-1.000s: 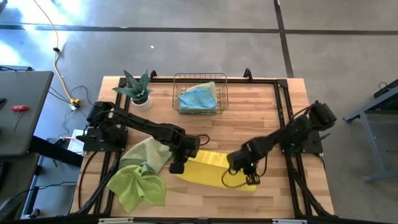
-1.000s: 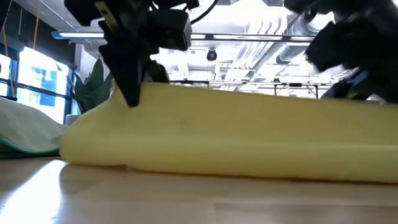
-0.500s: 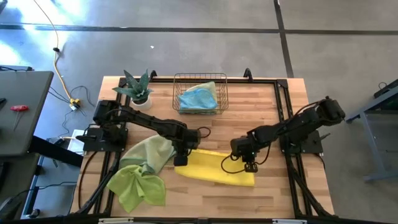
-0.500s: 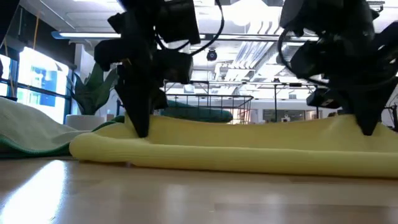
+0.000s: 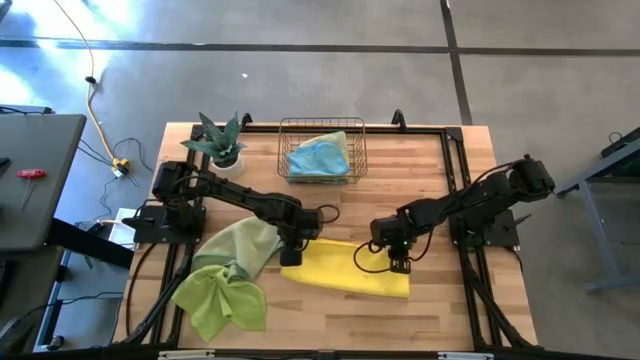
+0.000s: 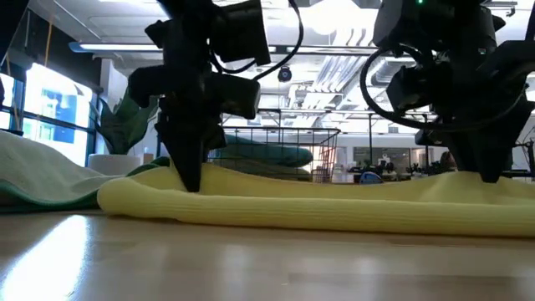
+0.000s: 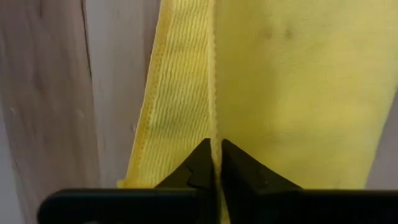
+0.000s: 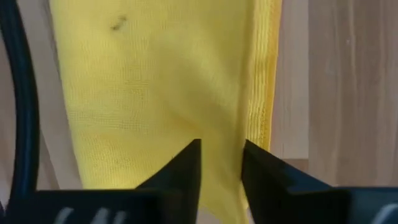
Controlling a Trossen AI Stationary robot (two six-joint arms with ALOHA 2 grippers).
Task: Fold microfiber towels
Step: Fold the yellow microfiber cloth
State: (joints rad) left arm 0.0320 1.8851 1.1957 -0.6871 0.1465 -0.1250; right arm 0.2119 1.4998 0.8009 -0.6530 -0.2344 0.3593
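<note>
The yellow towel (image 5: 348,270) lies flat and folded on the wooden surface (image 5: 420,180), toward its near edge, between the two arms. The left hand (image 5: 291,256) stands at the towel's left end; in the left wrist view its fingers (image 7: 200,167) are nearly together with the towel's hemmed edge pinched between them. The right hand (image 5: 398,264) stands over the towel's far right corner; in the right wrist view its fingers (image 8: 186,160) stand a little apart with the yellow cloth running between them, and I cannot tell whether they grip it.

Left of the yellow towel, a pale sage green towel (image 5: 238,247) lies crumpled, partly under a lime green towel (image 5: 220,298) near the front left corner. A light blue towel (image 5: 320,157) sits in the wire basket (image 5: 285,150) at the back. A potted plant (image 5: 220,143) stands just left of the basket.
</note>
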